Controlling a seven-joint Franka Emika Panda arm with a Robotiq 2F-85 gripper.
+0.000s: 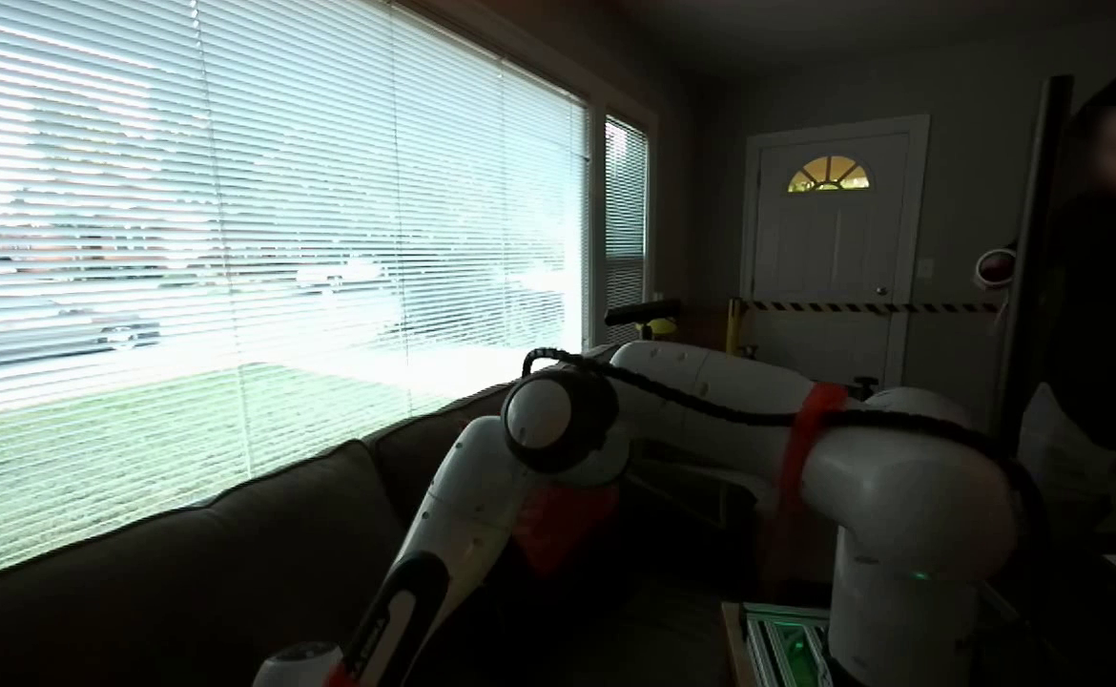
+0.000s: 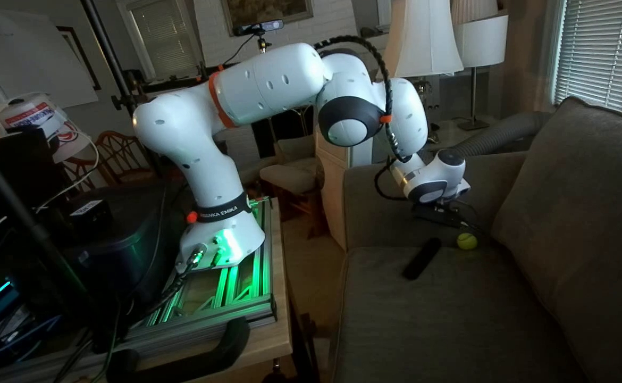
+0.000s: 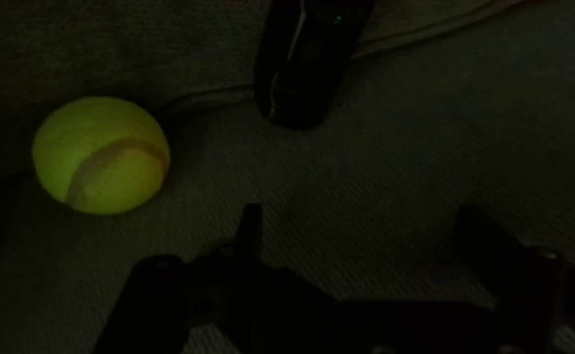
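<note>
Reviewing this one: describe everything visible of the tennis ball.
The tennis ball is yellow-green and round, felt-like in look, with one duller curved seam showing in the wrist view. It rests on the sofa seat, near the corner by the armrest and backrest; whether it touches either of those is unclear. A dark elongated object lies beside it, a gap between them. The open jaws are apart from it, so nothing grips it.

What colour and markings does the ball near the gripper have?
The tennis ball is yellow-green with a curved, brownish band; the wrist view shows it best.
</note>
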